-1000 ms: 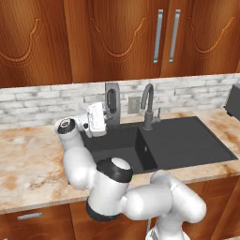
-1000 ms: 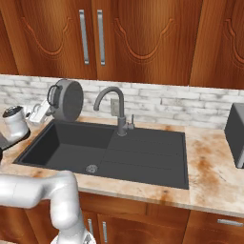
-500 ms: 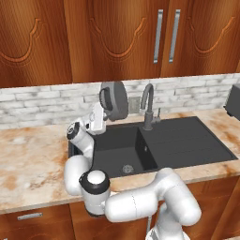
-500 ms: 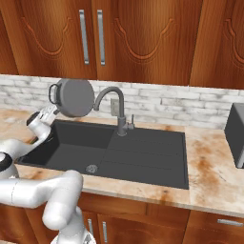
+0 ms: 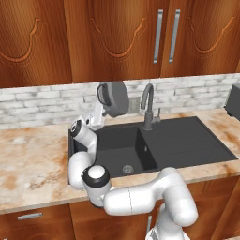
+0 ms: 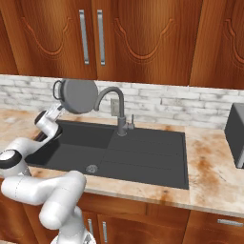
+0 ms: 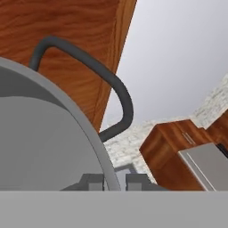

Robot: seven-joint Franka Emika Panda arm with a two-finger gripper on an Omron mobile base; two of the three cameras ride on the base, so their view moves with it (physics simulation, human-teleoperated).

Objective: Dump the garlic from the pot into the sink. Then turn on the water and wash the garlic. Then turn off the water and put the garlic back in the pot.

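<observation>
Left base view shows you the tool (image 5: 100,108) clamped tight on the rim of the pot (image 5: 115,99), which is tipped on its side above the sink (image 5: 159,147) at the basin's back-left corner, presumably so the garlic, unseen, drops out.

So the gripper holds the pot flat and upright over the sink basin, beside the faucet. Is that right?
Not quite. The gripper holds the pot tipped up on its side, not upright, as both base views show. It does hang over the sink basin, beside the faucet.
</observation>
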